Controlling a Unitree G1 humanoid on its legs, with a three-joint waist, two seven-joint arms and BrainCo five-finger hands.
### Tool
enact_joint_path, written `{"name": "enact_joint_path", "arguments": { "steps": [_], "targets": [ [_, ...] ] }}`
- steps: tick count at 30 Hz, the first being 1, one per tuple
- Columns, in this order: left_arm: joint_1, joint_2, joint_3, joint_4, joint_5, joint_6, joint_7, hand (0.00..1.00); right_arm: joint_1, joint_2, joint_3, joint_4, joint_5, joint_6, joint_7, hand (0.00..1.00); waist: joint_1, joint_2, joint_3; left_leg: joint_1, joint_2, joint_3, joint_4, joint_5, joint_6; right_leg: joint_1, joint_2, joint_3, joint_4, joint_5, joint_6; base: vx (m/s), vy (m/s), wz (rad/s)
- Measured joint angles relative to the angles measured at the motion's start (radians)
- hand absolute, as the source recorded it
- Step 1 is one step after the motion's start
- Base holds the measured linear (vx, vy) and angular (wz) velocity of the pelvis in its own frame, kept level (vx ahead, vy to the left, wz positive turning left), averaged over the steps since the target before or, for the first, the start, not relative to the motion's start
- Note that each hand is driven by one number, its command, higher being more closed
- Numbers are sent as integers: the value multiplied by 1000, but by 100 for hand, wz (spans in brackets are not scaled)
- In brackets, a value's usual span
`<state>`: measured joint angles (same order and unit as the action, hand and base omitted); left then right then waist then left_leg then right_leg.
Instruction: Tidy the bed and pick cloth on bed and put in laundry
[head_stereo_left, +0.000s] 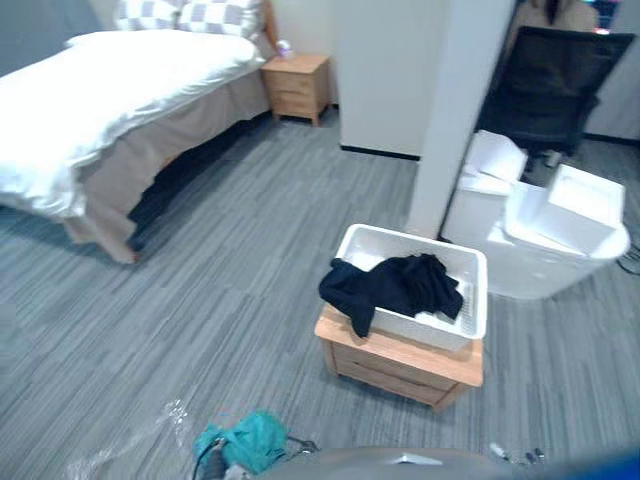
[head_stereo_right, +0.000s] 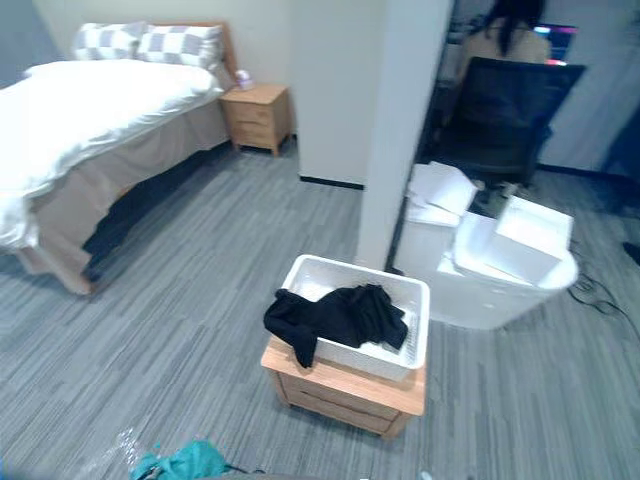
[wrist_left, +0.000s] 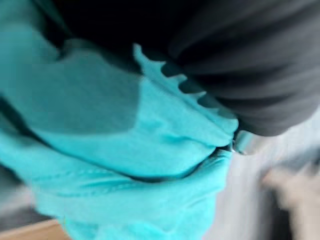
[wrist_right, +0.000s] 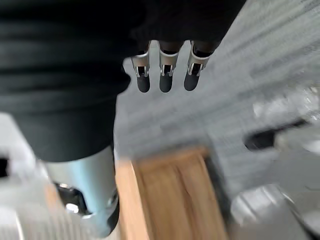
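One bed (head_stereo_left: 110, 90), upper left, is looking tidy; the laundry basket (head_stereo_left: 478, 300) at centre is holding a dark cloth (head_stereo_left: 395, 285). At lower left, a teal cloth (head_stereo_left: 245, 440) is bunching over the left robot hand (wrist_left: 250, 75), which is gripping it; the right robot hand (wrist_right: 165, 70) is hanging straight-fingered, empty. Next, probably: carrying the teal cloth over to the basket.

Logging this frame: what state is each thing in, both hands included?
Bed: white duvet spread over it, hanging down the side.
Laundry basket: upright on the wooden cabinet.
Dark cloth: partly in the basket, one end hanging over its front rim.
Teal cloth: bunched up against the left hand.
Left hand: buried in the teal cloth, gripping it.
Right hand: open, holding nothing.
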<state>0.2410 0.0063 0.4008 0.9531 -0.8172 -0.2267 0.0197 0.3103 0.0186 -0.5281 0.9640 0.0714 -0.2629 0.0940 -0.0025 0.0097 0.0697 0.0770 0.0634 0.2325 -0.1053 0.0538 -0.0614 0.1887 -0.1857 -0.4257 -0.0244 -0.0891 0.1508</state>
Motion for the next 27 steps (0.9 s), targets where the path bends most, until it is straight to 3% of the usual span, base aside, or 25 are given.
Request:
{"name": "enact_joint_path", "arguments": {
  "steps": [1, 3, 7, 8, 9, 10, 11, 12, 13, 14, 15, 18, 21, 27],
  "targets": [
    [0, 2, 2, -20, -58, -58, -23, 100, -13, 0, 28, 14, -32, 5, 11, 0, 22, -2, -2, -3, -17, -25, 0, 2, 11, 13, -14, -22, 6, -9, 4, 158, 75, 68],
    [2, 8, -2, -86, -155, -135, -55, 100, -53, -2, 95, 17, -65, 21, 27, 0, 26, -15, -7, -3, -44, -64, 1, 3, 21, 39, -39, -59, 14, -8, 7, 195, 66, 66],
    [-25, 39, -8, -229, -263, -264, -108, 100, -118, -4, 203, 16, 10, 104, 19, 0, 43, -36, 1, 10, -68, -77, 7, -2, 36, 65, -57, -65, 7, -9, 4, 203, 31, 19],
    [-54, 77, -4, -267, -277, -326, -135, 100, -117, -4, 220, 17, 26, 125, 11, 0, 47, -38, 0, 20, -68, -72, 7, -11, 32, 74, -58, -62, 7, -8, 4, 121, -14, 0],
    [-64, 94, -2, -282, -278, -339, -138, 100, -117, -4, 222, 18, 24, 128, 9, 0, 47, -37, 0, 25, -67, -70, 7, -13, 31, 78, -58, -61, 7, -8, 3, 127, -27, -14],
    [-103, 163, 28, -348, -280, -359, -138, 100, -114, -7, 222, 23, 23, 128, 8, 0, 47, -34, 2, 41, -62, -45, 7, -18, 28, 85, -58, -53, 8, -7, 1, 111, -50, -32],
    [-148, 240, 68, -388, -245, -367, -119, 100, -112, -16, 226, 23, 20, 118, 12, 0, 43, -28, 4, 58, -59, -22, 7, -18, 28, 90, -58, -48, 11, -6, 1, 82, -45, -37],
    [-162, 266, 80, -403, -223, -365, -108, 100, -109, -22, 229, 23, 16, 111, 14, 0, 40, -24, 4, 64, -57, -14, 7, -18, 27, 92, -57, -45, 14, -6, 0, 57, -52, -43],
    [-198, 327, 109, -471, -171, -360, -83, 100, -90, -40, 232, 20, 8, 90, 21, 0, 21, -11, 2, 77, -48, 11, 7, -25, 19, 85, -55, -21, 33, -7, 0, 21, -25, -33],
    [-210, 337, 127, -500, -142, -354, -76, 100, -78, -47, 231, 16, 3, 79, 23, 0, 19, -2, -3, 78, -42, 20, 7, -29, 17, 76, -53, -11, 42, -7, 0, 45, -35, -56],
    [-253, 382, 155, -576, -37, -345, -62, 100, -32, -64, 219, 8, 0, 43, 32, 0, 15, 19, -15, 83, -27, 43, 7, -39, 14, 59, -44, 13, 62, -3, -5, 45, -35, -52],
    [-303, 436, 155, -682, 106, -349, -63, 100, 28, -68, 182, 5, -33, -2, 55, 0, 9, 31, -29, 80, -10, 94, 7, -58, 6, 18, -31, 65, 76, -7, -15, 29, -39, -56],
    [-357, 500, 149, -747, 266, -389, -39, 100, 68, -56, 153, -1, -46, -48, 58, 0, -2, 36, -32, 86, -2, 146, 7, -59, 5, -14, -24, 124, 71, -11, -23, 1, -67, -61],
    [-452, 566, -9, -883, 537, -410, 48, 100, 82, -50, 84, -1, -59, -121, 50, 0, -45, 47, -49, 105, 10, 200, 8, -56, 0, -43, 1, 204, 58, -6, -31, -46, -64, -38]
  ]
}}
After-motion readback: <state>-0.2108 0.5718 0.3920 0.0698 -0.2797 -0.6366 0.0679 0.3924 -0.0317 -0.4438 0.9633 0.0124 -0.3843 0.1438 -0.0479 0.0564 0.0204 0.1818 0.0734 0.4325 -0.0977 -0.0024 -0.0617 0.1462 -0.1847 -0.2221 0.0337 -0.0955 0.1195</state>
